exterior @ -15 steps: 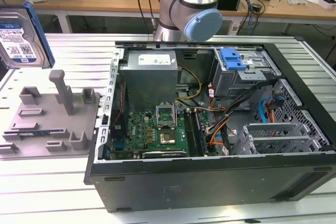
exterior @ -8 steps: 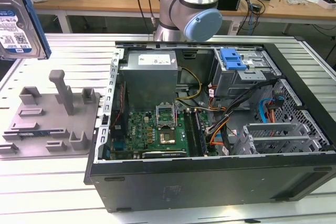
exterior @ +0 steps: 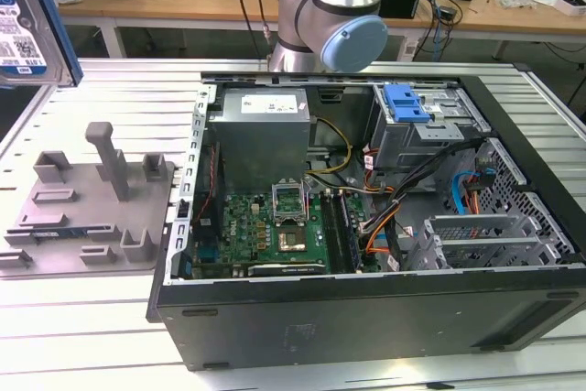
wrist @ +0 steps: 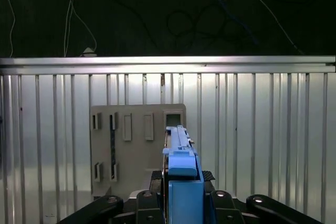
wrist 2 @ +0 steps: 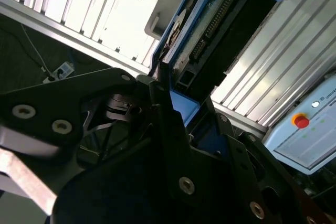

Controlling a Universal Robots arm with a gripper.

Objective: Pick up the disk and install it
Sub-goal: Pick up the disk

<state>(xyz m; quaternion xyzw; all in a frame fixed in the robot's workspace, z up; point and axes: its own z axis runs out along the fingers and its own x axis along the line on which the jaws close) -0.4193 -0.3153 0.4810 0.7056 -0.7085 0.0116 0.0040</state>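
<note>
Pinching disk (wrist: 181, 156) edge-on btwn jaws. Held above gray fixture plate (exterior: 82, 199) on tabletop (exterior: 92, 336), apart from open PC case (exterior: 366, 318).

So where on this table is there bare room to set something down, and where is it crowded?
In the exterior view, bare table slats run along the near side of the gray fixture and the computer case, and on the fixture's far side. Crowded: the fixture's posts, and the case interior, packed with motherboard and cables. The gripper holds the disk.
</note>
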